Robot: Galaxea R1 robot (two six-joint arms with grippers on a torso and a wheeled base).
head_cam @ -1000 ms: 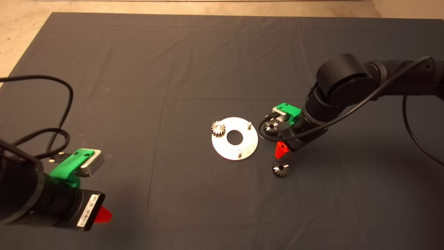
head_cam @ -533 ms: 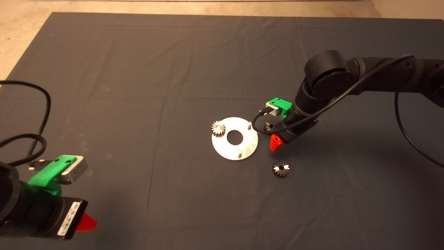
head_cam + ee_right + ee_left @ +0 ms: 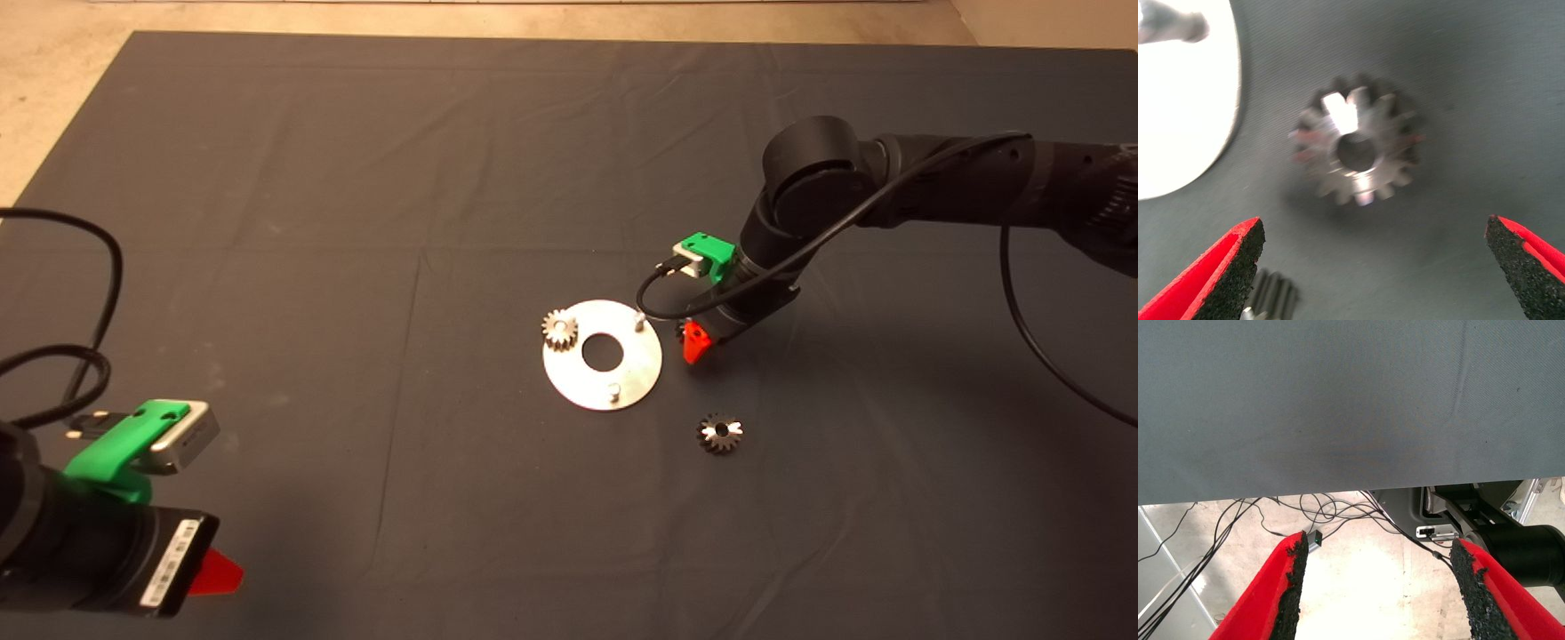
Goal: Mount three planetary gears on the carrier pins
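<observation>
Dark mat point(image 3: 356, 222): disc point(image 3: 578, 378), one gear point(image 3: 559, 329) apparently seated on pin. Right gripper point(image 3: 1375, 267) spread wide over loose gear point(image 3: 1357, 148) beside disc. Third gear point(image 3: 719, 432) apart. Left gripper point(image 3: 1381, 587) parked, fingers apart.

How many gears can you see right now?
3. One gear on the disc at; a loose gear on the mat; a third gear under the right gripper.

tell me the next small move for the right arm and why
Probably lower the right tool straight down and close on the gear lying flat on the mat beside the disc. Its fingers are open on either side of that gear, and two pins are bare.
</observation>
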